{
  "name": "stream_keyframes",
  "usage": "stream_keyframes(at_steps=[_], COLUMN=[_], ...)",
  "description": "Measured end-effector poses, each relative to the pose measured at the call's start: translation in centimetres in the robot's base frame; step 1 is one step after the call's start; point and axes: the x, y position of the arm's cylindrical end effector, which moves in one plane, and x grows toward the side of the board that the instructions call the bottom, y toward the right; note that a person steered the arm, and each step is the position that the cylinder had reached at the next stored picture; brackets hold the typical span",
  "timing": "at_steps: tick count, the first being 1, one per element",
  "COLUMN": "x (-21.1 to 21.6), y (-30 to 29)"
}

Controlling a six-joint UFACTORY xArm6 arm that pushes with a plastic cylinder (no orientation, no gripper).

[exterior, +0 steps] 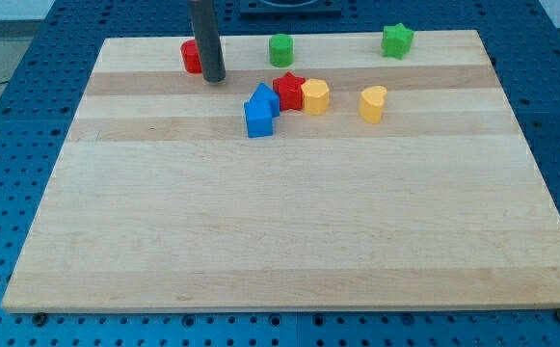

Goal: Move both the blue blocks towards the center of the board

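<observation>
Blue blocks (259, 110) sit touching above board centre, against the red star (288, 91); my tip (213, 79), a bare fingerless rod, stands up-left, and a skewed push could split them

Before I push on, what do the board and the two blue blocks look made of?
Board: looks like pale wood, matte, with visible grain and plank bands. Blue blocks: probably moulded plastic, uniform saturated colour with a slight sheen. My tip sits to their upper left, apart.
</observation>
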Motion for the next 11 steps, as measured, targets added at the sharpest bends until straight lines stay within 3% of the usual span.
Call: stream_keyframes(at_steps=[2, 5, 7, 8, 9, 10, 11], x=[-2.5, -1.3, 7.3, 9.5, 8.8, 11.5, 14.5], y=[-2.6, 4.3, 8.2, 8.2, 4.2, 4.3, 10.0])
